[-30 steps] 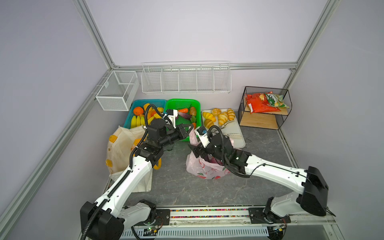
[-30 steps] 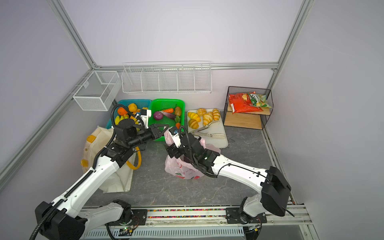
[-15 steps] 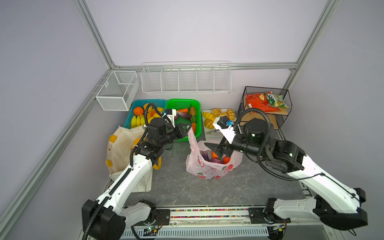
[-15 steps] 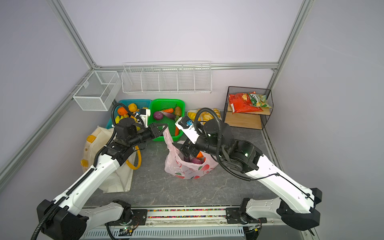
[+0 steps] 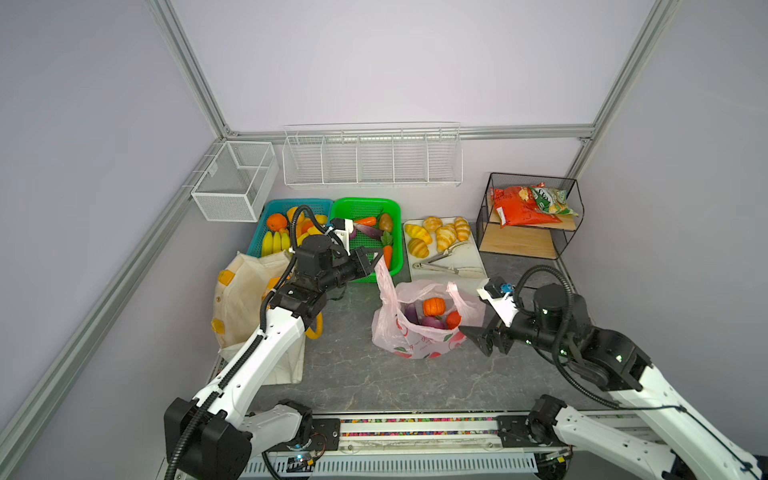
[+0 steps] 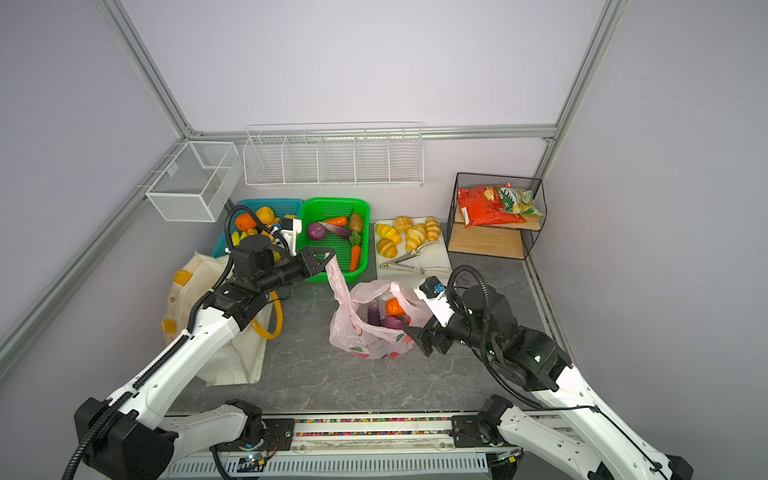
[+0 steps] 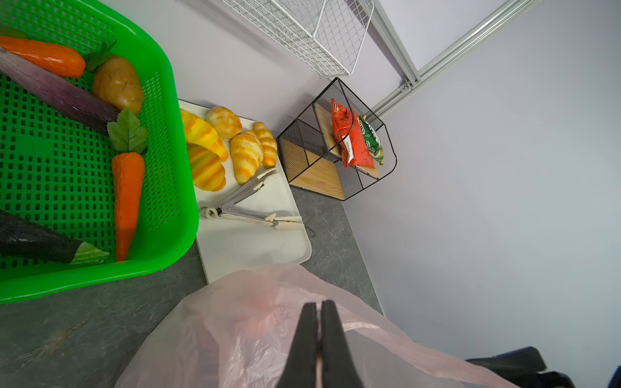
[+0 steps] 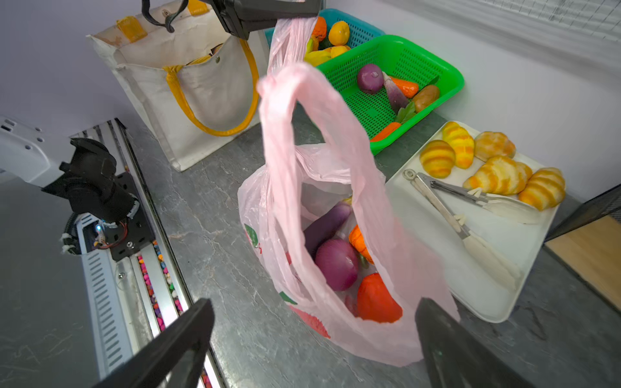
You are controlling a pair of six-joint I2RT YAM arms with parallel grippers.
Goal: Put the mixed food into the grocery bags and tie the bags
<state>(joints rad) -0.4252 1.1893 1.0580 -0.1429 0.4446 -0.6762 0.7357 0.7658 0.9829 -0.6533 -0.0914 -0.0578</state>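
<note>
**A:** Grey stone-look tabletop [image 5: 353, 374], lilac walls. Where's the pink bag [image 5: 415, 345]?
**B:** Mid-table, mouth open. The pumpkin [image 5: 433, 306], onion [image 8: 337, 264], tomato [image 8: 378, 299] and eggplant [image 8: 327, 223] lie inside it.
**A:** Left gripper [image 5: 376, 259]?
**B:** Above the bag's far left corner, jaws pressed tight on one loop handle [image 6: 338, 278], holding it up taut.
**A:** Right gripper [image 5: 473, 338]?
**B:** Just beside the bag's near right side, jaws spread wide, gripping nothing.
**A:** The canvas tote [image 5: 245, 299]?
**B:** Well left of the bag, standing.
</note>
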